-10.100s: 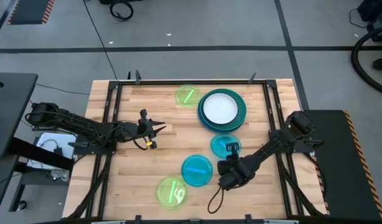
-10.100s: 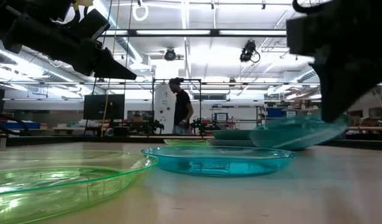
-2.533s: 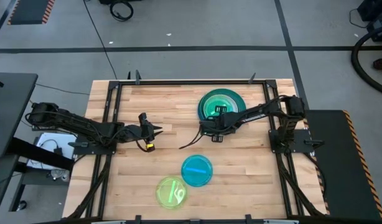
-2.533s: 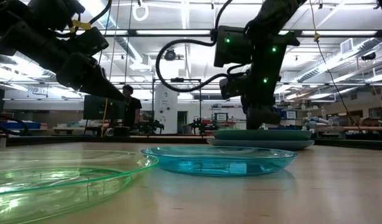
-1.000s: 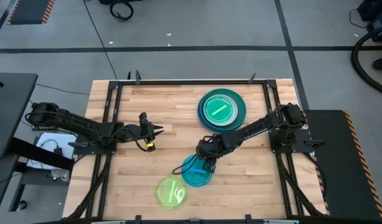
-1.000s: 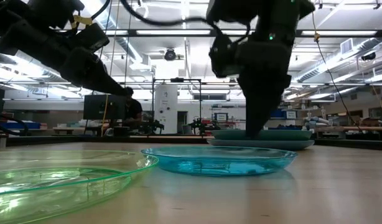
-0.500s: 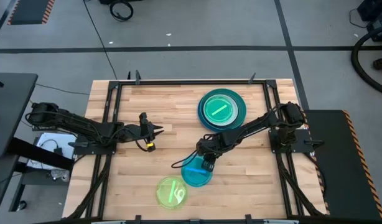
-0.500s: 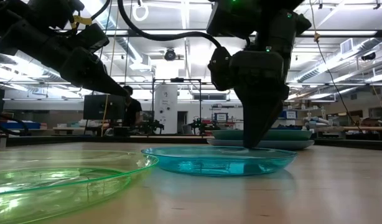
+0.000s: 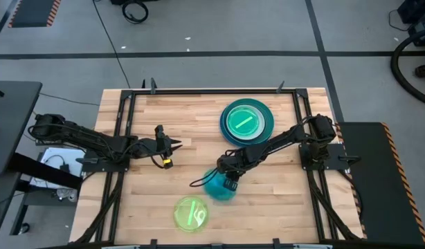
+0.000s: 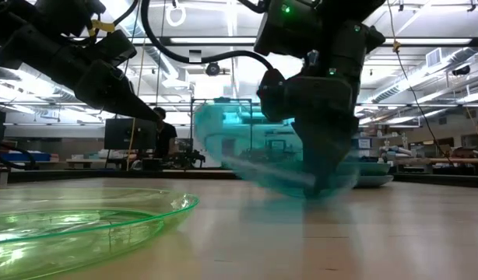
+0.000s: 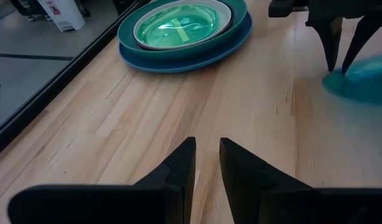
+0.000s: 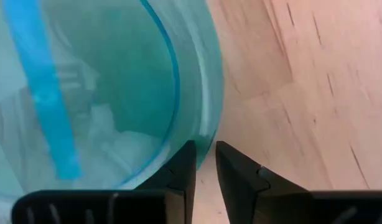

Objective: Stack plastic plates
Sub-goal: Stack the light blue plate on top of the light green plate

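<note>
Cyan plastic fills the gap of the right tool (image 9: 228, 182), low and a little right of centre in the high view: its two dark fingers (image 12: 185, 168) are clamped on the rim of a small see-through cyan plate (image 9: 219, 187). That plate is tipped up, one edge raised off the wooden bench (image 9: 178, 117) and the other low beside it; in the low view it shows as a blurred cyan sheet (image 10: 247, 152) slanting down toward the tool at centre frame. The right wrist view has the plate's curved rim (image 12: 172, 93) running between the finger tips, with a blue strip on the plate's floor at the upper left.

Up and to the right in the high view sits the stack (image 9: 247, 122): a wide teal plate at the bottom, a white rim above it and a green see-through plate with a pale strip on top. The left wrist view shows the same stack (image 11: 181, 28) at its upper left.

Lower in the high view, below and left of the held plate and apart from it, a lime-green plate (image 9: 190, 214) lies flat on the bench; it fills the lower left of the low view (image 10: 75, 229).

At the left of the high view, the left tool (image 9: 172, 144) hangs over the bench, its fingers (image 11: 178, 171) a narrow way apart and holding nothing.
</note>
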### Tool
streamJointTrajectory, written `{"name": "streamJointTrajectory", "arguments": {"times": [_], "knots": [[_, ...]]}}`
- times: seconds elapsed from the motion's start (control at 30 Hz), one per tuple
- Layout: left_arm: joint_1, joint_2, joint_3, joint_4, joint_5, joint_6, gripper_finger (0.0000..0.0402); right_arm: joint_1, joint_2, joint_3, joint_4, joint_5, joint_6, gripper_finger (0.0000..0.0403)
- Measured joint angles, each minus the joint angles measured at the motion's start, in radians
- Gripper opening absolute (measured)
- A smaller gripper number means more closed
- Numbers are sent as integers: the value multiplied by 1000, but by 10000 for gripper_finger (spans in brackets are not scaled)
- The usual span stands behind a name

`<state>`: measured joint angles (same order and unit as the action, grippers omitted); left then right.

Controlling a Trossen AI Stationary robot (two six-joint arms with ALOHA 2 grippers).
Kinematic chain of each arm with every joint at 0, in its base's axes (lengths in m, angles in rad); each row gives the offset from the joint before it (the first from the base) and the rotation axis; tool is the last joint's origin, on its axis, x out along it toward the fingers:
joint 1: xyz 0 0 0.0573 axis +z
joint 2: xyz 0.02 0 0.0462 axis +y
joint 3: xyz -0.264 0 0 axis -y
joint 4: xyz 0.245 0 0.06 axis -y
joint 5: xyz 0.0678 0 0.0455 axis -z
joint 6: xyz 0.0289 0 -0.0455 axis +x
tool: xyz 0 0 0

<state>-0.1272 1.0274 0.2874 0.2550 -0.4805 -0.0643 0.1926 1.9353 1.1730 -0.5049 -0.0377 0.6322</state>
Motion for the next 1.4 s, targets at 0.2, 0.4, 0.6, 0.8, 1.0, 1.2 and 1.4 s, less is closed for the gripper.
{"name": "streamJointTrajectory", "arguments": {"times": [0.2,0.4,0.6,0.8,1.0,1.2,1.4], "knots": [[0,0,0,0,0,0,80,0,-9,-3,-2,24,-23,38],[0,0,0,0,0,0,80,-1,-9,14,-6,18,-34,8],[0,0,0,0,0,0,80,-3,-15,22,-26,19,-52,5],[0,0,0,0,0,0,80,-13,-16,23,-53,36,-61,5],[0,0,0,-1,0,0,80,-19,-66,23,-91,72,-66,5],[0,0,0,-2,0,0,80,-20,-91,24,-106,96,-67,5],[0,0,0,-3,0,-1,80,-20,-91,21,-114,92,-75,29]]}}
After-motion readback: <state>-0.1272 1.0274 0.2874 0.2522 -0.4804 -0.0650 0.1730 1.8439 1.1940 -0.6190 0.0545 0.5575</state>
